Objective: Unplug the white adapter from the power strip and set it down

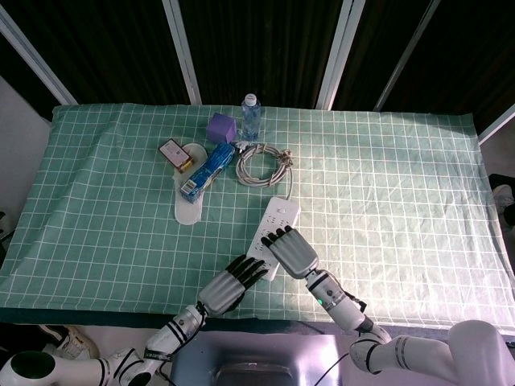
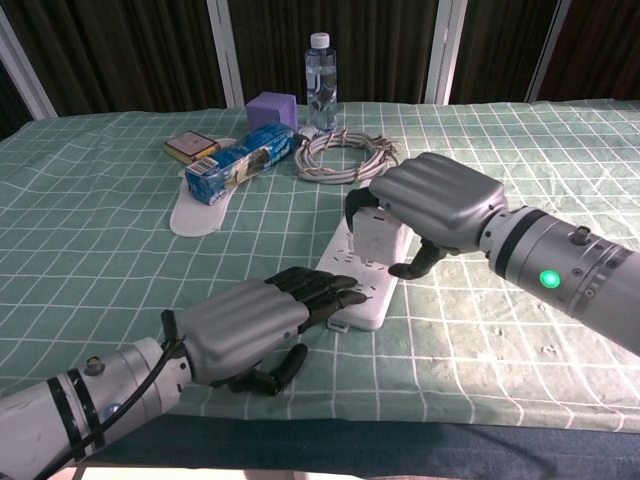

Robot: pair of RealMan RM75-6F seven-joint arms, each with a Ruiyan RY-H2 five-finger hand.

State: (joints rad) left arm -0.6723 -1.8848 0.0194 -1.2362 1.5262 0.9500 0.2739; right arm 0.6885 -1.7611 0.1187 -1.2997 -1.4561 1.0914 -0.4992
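The white power strip [image 2: 352, 296] lies slanted on the green checked cloth, also seen in the head view [image 1: 282, 215]. A white adapter [image 2: 379, 236] stands on its middle. My right hand [image 2: 437, 204] reaches over from the right and grips the adapter between fingers and thumb; whether its pins are out of the socket cannot be told. My left hand [image 2: 248, 322] lies flat with its fingertips [image 2: 335, 288] pressing on the strip's near end. From above, the right hand [image 1: 291, 252] hides the adapter, with the left hand [image 1: 231, 282] beside it.
The strip's grey cable is coiled [image 2: 345, 154] at the back. Near it stand a water bottle [image 2: 319, 78], a purple cube [image 2: 269, 108], a blue box [image 2: 240, 166] on a white flat piece [image 2: 192, 215] and a small brown box [image 2: 190, 146]. The cloth [image 2: 540, 150] ends near both hands.
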